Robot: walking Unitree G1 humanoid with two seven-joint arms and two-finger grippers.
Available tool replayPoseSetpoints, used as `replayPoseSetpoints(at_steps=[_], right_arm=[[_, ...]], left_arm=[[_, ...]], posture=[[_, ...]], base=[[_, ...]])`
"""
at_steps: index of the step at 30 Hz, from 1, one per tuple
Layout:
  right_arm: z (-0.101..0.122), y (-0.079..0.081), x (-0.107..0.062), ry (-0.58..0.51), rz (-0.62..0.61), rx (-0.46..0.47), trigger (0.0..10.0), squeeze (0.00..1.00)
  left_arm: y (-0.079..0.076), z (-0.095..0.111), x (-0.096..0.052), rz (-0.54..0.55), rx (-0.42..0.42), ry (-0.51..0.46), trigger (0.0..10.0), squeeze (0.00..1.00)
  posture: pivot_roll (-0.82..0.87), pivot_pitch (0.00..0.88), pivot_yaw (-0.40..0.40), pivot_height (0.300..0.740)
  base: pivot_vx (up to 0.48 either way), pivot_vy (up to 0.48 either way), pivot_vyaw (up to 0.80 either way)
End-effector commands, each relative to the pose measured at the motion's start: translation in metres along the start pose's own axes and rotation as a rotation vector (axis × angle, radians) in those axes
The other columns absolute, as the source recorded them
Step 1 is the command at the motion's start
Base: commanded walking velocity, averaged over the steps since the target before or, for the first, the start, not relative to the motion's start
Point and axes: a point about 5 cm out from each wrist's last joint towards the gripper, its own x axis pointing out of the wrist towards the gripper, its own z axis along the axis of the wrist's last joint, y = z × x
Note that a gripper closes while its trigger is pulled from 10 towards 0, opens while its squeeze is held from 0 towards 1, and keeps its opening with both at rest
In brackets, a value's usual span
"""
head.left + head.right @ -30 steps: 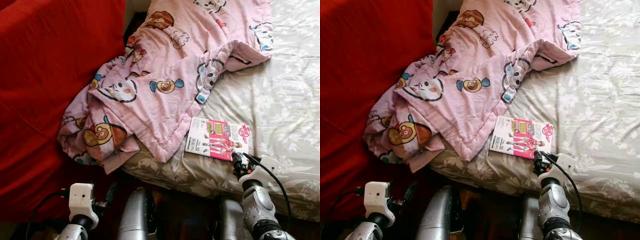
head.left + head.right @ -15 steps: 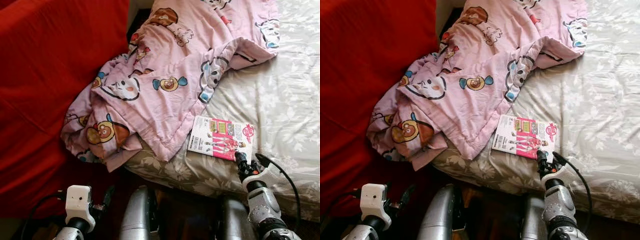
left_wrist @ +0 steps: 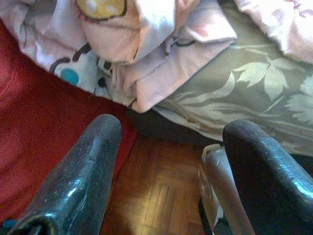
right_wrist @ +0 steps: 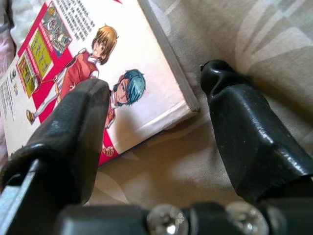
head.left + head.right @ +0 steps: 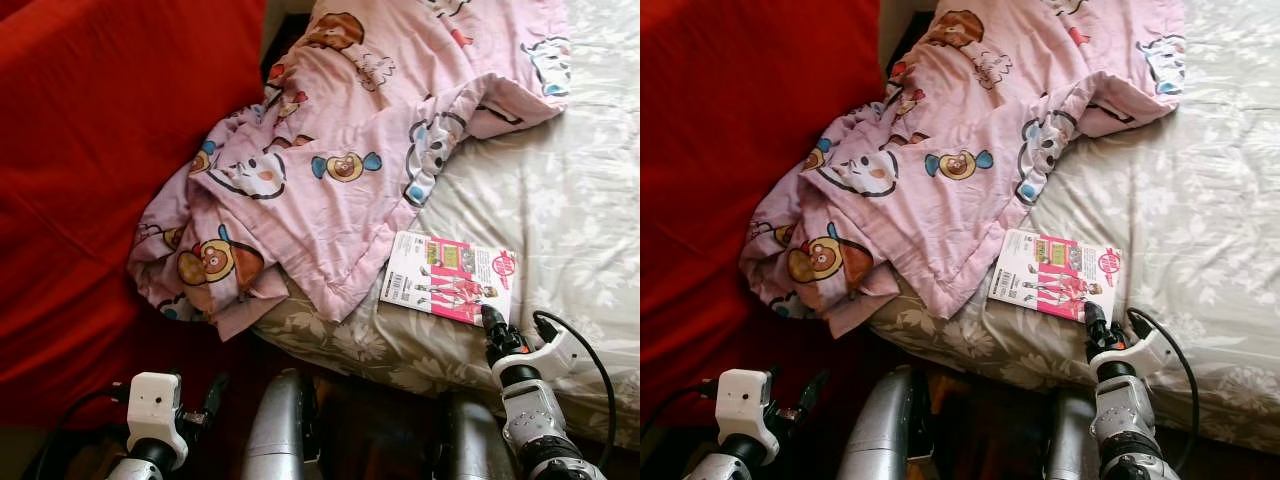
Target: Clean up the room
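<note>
A pink-and-white comic book (image 5: 447,278) lies flat on the floral bed sheet (image 5: 560,200), near the mattress's front edge. My right gripper (image 5: 493,325) sits at the book's near right corner. In the right wrist view it is open (image 4: 156,112): one finger (image 4: 73,137) rests over the cover, the other finger (image 4: 249,132) is on the sheet beside the corner. My left gripper (image 3: 171,161) hangs open low by the bed's side, over the wooden floor (image 3: 156,191).
A crumpled pink cartoon-print blanket (image 5: 340,150) covers the bed's left part and lies just beside the book's far left edge. A large red fabric surface (image 5: 90,150) rises on the left. The mattress side (image 3: 244,93) faces me.
The camera has shifted slightly. My right gripper has slid a little to the right along the book's near edge, toward its corner. The left arm stays low.
</note>
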Motion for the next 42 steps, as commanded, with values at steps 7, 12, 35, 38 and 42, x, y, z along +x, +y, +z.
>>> replayPoseSetpoints(at_steps=[7, 12, 35, 38, 42], right_arm=[[-0.052, -0.015, -0.02, 0.226, -0.088, 0.078, 10.0, 0.0], [-0.067, -0.001, -0.019, 0.305, 0.001, 0.08, 10.0, 0.0], [-0.054, 0.01, -0.009, 0.223, 0.045, 0.103, 0.0, 0.0], [-0.055, 0.01, -0.01, 0.228, 0.046, 0.101, 0.0, 0.0], [-0.057, 0.01, -0.011, 0.237, 0.056, 0.101, 0.0, 0.0]], left_arm=[[0.005, -0.005, -0.009, 0.008, 0.033, 0.041, 10.0, 0.0], [0.006, -0.005, -0.01, 0.009, 0.039, 0.043, 10.0, 0.0], [0.002, -0.005, -0.004, -0.004, 0.053, 0.038, 10.0, 0.0], [0.002, -0.006, -0.003, -0.003, 0.055, 0.04, 10.0, 0.0], [0.001, -0.007, -0.002, -0.002, 0.057, 0.043, 10.0, 0.0]], posture=[[0.2, 0.338, 0.218, 0.607], [0.21, 0.337, 0.217, 0.607], [0.2, 0.319, 0.208, 0.607], [0.19, 0.316, 0.208, 0.607], [0.19, 0.315, 0.207, 0.607]], base=[[0.0, 0.0, 0.0], [0.0, 0.0, 0.0], [0.0, 0.0, 0.0], [0.0, 0.0, 0.0], [0.0, 0.0, 0.0]])
